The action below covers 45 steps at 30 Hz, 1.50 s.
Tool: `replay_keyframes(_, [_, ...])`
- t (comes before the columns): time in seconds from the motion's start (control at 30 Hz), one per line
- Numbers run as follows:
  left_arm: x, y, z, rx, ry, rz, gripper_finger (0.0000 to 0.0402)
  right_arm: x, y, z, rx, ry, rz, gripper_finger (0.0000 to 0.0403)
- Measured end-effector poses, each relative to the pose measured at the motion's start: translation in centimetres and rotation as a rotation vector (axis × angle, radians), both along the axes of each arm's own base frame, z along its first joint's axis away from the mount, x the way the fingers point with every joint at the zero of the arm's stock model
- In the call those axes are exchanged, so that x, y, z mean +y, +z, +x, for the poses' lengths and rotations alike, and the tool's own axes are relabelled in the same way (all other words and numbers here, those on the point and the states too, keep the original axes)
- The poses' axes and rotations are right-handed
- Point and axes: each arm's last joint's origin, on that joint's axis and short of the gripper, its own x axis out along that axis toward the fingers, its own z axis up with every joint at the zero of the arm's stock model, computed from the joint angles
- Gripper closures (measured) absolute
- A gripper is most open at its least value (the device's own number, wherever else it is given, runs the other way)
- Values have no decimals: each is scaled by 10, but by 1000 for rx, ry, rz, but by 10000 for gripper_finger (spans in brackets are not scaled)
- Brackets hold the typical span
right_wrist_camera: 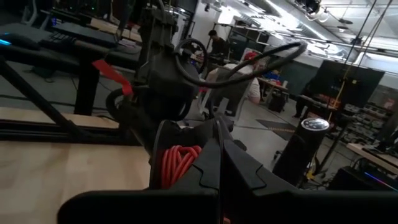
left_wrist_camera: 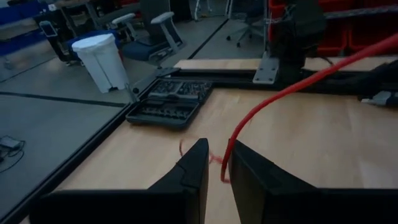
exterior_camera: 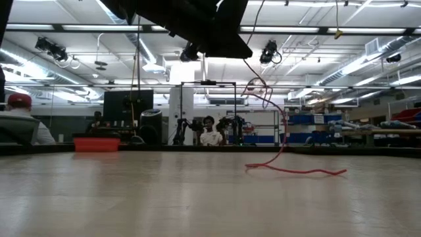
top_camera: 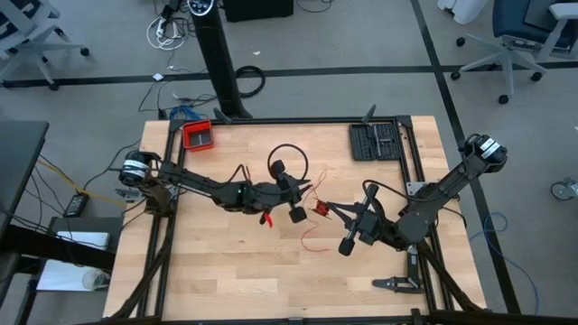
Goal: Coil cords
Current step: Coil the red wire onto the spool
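The right gripper is pressed together on a small wound bundle of the red cord, holding it above the middle of the desk; in the high view that bundle sits as a tiny red knot just at the gripper's tip, between the two arms. The left gripper faces it from close by, its fingers only narrowly apart with a strand of the same cord running up between them, though whether they actually pinch it I cannot tell. From there the free end droops to the desk and lies in a loose, wavy tail toward the near edge, plain in the low view. The cord looks very thin, light and limp: it should bend wherever it is led, keep little shape of its own, and slip easily out of a slack hold. The coil will likely spring loose if released, so the bundle seems best kept clamped across all its turns, while the other gripper takes the loose strand close to the bundle, where there is least slack to flop.
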Motion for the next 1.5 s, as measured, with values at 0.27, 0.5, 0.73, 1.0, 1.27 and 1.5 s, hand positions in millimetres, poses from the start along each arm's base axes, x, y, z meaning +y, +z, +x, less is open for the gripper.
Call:
replay_keyframes(0.27, [5, -7, -2, 82, 21, 15, 346, 0, 0, 0, 1, -1, -5, 401])
replay_keyframes(0.5, [6, -8, -4, 135, 13, 71, 398, 0, 0, 0, 8, -10, -14, 401])
replay_keyframes(0.73, [10, 12, -21, 194, 104, 150, 400, 3, -3, -3, 36, -36, -32, 401])
replay_keyframes(1.0, [4, 42, -45, 190, 66, 145, 400, 2, -16, -5, 137, -110, -91, 401])
replay_keyframes(1.27, [-14, 65, -47, -4, -199, 28, 401, -19, -35, 6, 250, -220, -145, 401])
replay_keyframes(1.5, [-20, 68, -47, -50, -249, -7, 401, -35, -37, 13, 273, -302, -158, 401])
